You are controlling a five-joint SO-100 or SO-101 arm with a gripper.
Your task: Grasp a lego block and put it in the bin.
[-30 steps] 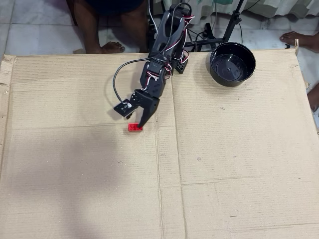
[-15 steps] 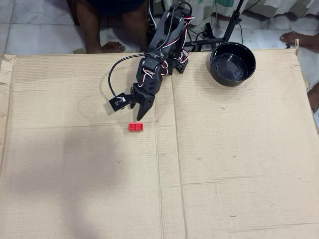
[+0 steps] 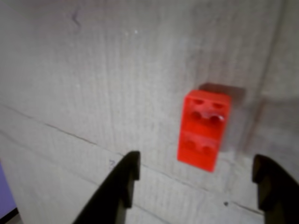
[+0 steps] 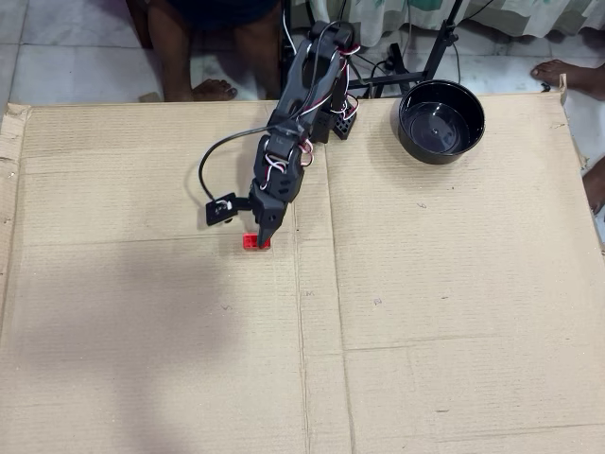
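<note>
The red lego block [image 3: 204, 130] lies flat on the cardboard, studs up, in the wrist view. My gripper [image 3: 197, 161] is open, with one black finger [image 3: 124, 182] to the block's left and the other [image 3: 273, 184] to its right, the block just ahead of the tips. In the overhead view the gripper [image 4: 262, 236] points down over the block [image 4: 249, 242], which shows partly beside the fingertip. The bin, a glossy black bowl [image 4: 441, 153], stands empty at the back right, well apart from the arm.
A large cardboard sheet [image 4: 425, 312] covers the work surface, with a seam running down its middle. The arm's base [image 4: 326, 95] sits at the back centre with cables. A person's feet [image 4: 213, 90] and tripod legs lie beyond the back edge.
</note>
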